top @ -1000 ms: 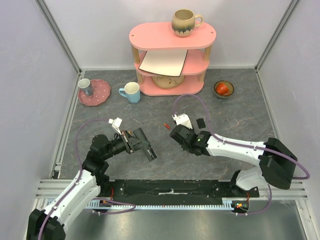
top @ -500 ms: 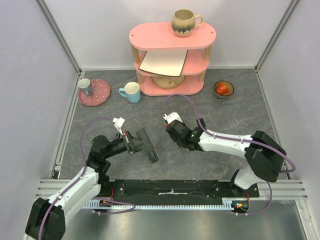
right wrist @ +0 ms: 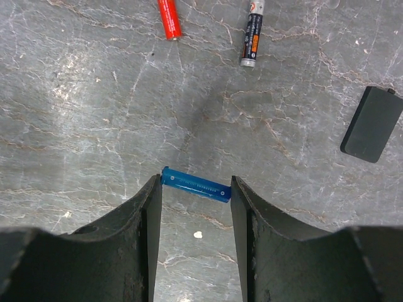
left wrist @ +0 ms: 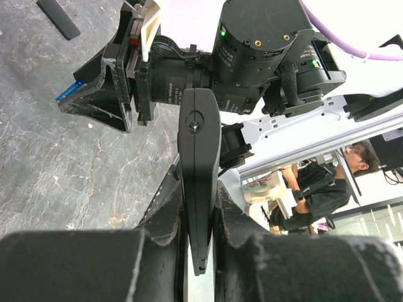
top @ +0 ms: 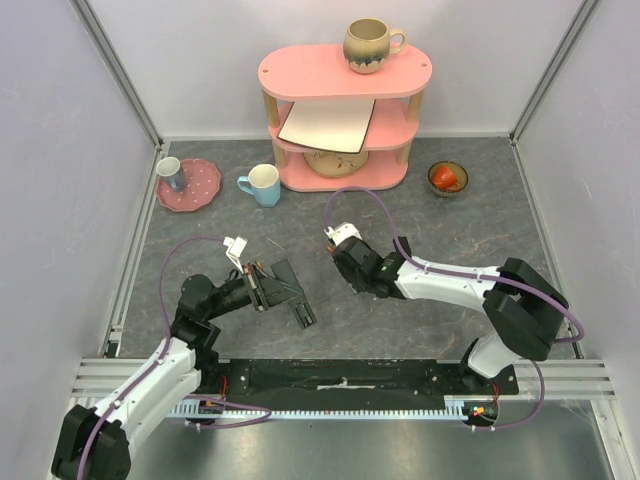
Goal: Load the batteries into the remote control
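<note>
My left gripper (top: 281, 286) is shut on the remote control (top: 299, 306), a slim black bar held edge-up between the jaws in the left wrist view (left wrist: 198, 145). My right gripper (top: 341, 245) holds a blue battery (right wrist: 195, 185) end to end between its fingertips, just above the grey table. The blue battery also shows at the right gripper's tips in the left wrist view (left wrist: 68, 93). A red battery (right wrist: 169, 19) and a dark battery (right wrist: 252, 31) lie on the table beyond the right fingertips.
A small black squarish piece (right wrist: 371, 124) lies to the right of the batteries. A pink shelf (top: 345, 70) with a mug (top: 370, 45) stands at the back. A blue mug (top: 263, 185), a pink plate (top: 205, 180) and a bowl (top: 447, 178) stand in the rear row.
My right gripper has moved left and a little farther back, closer to the left gripper. My left gripper has shifted slightly with the remote still in it.
</note>
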Robot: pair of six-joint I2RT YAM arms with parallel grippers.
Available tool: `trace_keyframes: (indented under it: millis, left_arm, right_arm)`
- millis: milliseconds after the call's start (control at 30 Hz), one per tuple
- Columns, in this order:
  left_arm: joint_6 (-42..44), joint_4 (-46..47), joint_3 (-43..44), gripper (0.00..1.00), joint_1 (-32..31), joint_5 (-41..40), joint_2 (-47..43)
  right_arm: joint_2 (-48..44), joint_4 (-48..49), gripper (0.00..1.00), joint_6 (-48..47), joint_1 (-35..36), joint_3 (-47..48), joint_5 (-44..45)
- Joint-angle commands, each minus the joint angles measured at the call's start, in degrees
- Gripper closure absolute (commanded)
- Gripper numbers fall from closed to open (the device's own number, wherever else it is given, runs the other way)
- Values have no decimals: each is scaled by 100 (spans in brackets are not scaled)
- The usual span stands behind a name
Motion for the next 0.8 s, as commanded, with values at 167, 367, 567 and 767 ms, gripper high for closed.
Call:
trace_keyframes:
  millis: [167,367,567,767]
  left_arm:
    - [69,-261,-18,98,20,-118,-103]
    - [87,-324,-35,98,20,-119,-165]
    - [166,-447,9,98,28,-92,-235]
    - [184,-500,-18,98,28,-110,-297]
  right_arm:
    - [-4,-48,67,-816,-34,208,-31]
    - [417,-118,60,-993,-201,287,-443]
    - [655,-74,52,-738,-464,331,-1041]
    - [542,-83,32,-527,-500,366,-1130]
